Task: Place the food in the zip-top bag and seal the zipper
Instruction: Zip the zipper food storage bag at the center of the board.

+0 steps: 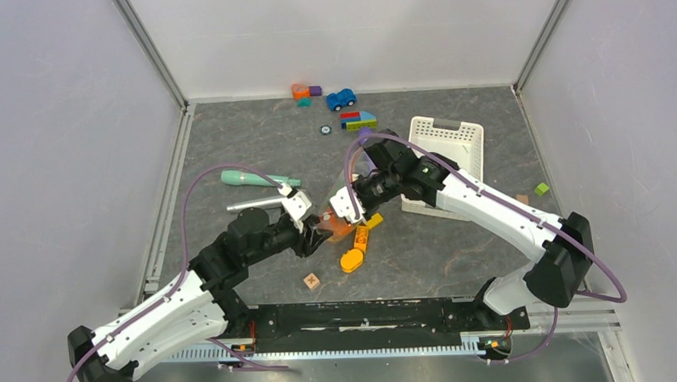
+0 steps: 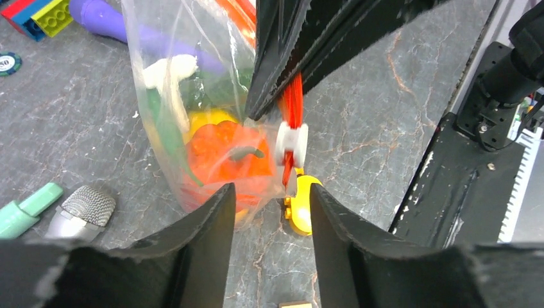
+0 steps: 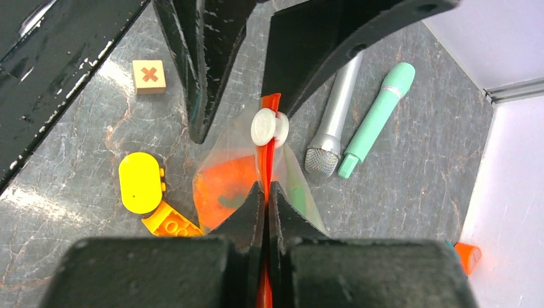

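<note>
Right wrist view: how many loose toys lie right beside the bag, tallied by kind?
Building blocks: 2 (yellow block, orange brick)
Wooden X cube: 1
Toy microphone: 1
Teal toy tool: 1
Total: 5

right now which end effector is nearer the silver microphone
Left. The left end effector sits beside the silver microphone; the right end effector is across the bag, clamped on its zipper.

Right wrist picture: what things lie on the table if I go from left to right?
Yellow block → zip-top bag → silver microphone → teal tool.
</note>
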Motion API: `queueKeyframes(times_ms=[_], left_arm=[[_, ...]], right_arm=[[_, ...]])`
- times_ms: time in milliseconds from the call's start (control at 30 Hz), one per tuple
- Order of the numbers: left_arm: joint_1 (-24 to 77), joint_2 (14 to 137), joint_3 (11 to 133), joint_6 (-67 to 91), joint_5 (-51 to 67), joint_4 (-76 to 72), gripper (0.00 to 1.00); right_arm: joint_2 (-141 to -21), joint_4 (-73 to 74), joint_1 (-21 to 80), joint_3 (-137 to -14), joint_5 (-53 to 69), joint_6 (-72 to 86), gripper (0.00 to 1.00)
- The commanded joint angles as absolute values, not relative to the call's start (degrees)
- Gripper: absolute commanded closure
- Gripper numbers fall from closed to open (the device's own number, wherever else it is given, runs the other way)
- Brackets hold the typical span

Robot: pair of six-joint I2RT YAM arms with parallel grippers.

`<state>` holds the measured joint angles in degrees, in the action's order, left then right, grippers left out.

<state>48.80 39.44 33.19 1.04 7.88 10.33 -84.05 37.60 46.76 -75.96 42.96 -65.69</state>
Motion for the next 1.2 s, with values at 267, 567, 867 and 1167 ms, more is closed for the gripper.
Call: queueKeyframes(times_ms=[267, 567, 867, 1167], left_arm=[[49.0, 35.6, 28.6, 2.8, 9.4, -4.6, 0.53], [49.0, 36.3, 29.4, 1.2, 12.4, -3.2, 0.98], [49.0, 35.3, 29.1, 1.3, 13.0, -3.0, 0.98], [49.0, 37.1, 30.0, 1.0, 13.3, -2.7, 0.98]], right_arm=[[-81.5, 35.2, 46.7, -76.4, 44.5, -60.9, 1.0], [-81.4, 34.7, 46.7, -76.9, 44.3, -58.7, 0.94], [-78.5, 32.6, 46.7, -75.7, 50.8, -55.4, 0.62], [-77.2, 28.8, 49.3, -74.1, 49.9, -50.7, 0.6]])
